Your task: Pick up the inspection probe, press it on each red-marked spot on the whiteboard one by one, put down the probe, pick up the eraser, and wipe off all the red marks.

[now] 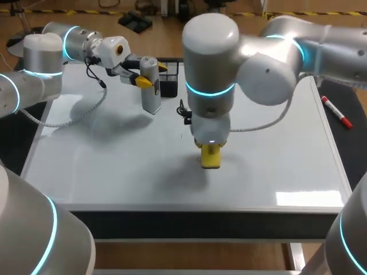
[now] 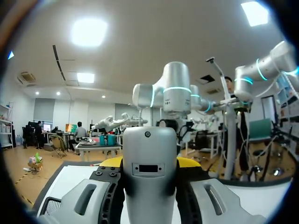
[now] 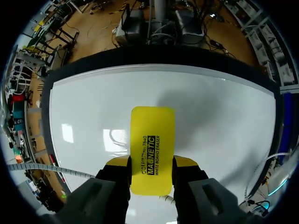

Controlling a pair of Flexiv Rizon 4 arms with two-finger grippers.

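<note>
Pointing down, right pincer (image 3: 151,162) gripping eraser (image 3: 152,133), left pincer (image 2: 149,163) gripping probe (image 1: 151,94)

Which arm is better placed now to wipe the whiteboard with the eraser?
Right. The right fingers grip the eraser above the middle of the whiteboard; the left fingers hold the probe upright near its back edge.

Grey probe (image 2: 149,158) apparently within left gripper (image 2: 149,163)
</note>
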